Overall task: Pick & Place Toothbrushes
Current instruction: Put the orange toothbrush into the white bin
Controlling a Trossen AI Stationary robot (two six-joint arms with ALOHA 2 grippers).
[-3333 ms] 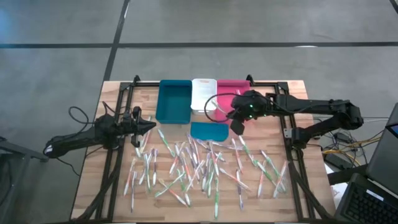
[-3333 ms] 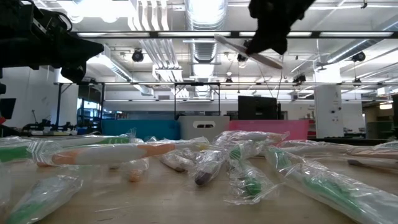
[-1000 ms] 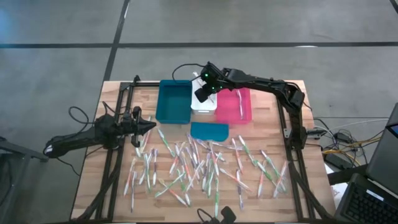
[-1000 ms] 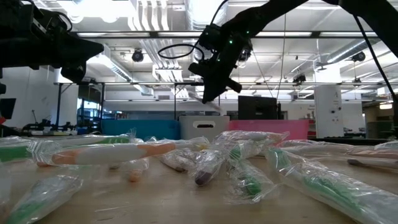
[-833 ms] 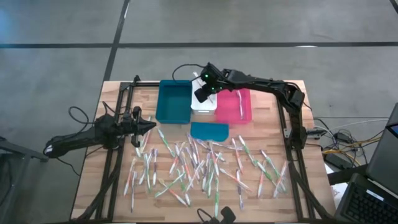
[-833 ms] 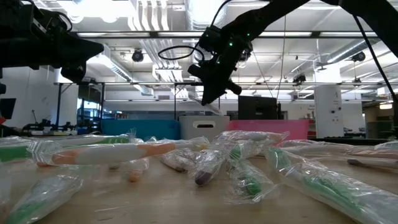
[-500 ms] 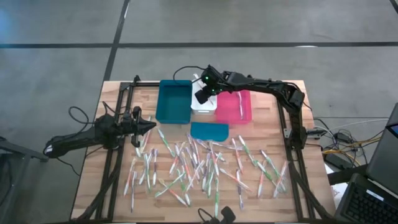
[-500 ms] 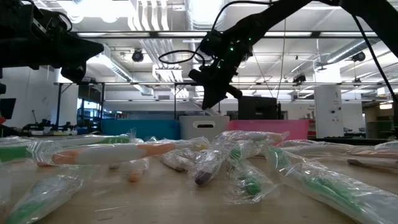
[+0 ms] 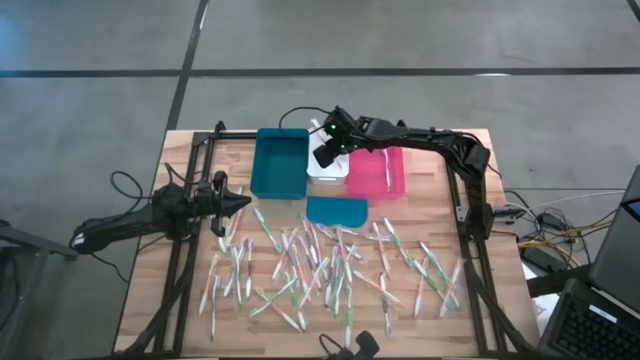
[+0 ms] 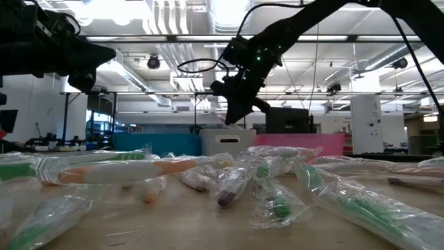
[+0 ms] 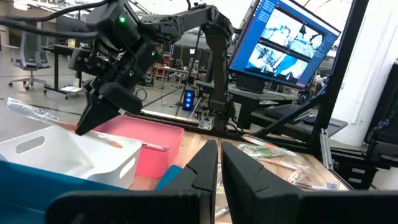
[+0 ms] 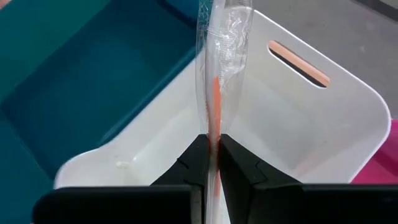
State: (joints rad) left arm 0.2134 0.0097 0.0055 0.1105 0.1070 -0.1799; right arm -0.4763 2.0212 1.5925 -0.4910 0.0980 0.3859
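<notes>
My right gripper hangs over the white bin, shut on a clear-wrapped toothbrush with an orange stretch. The white bin stands between a teal bin and a pink bin at the table's far side. Several more wrapped toothbrushes lie scattered flat on the wood in the middle and near part. My left gripper waits shut at the table's left, beside the pile and touching nothing. My right gripper pinches the wrapped toothbrush at its orange stretch between its two fingers. The fingers slant down from the table's right side. The toothbrush runs out past the fingertips, lifted clear over the inside of the white bin.
A flat teal lid-like piece lies just in front of the bins. Dark frame rails run along the table's left and right sides. Bare wood shows at the far left and far right corners.
My right gripper has sunk a little toward the white bin, still shut on the wrapped toothbrush, which has come down with it.
</notes>
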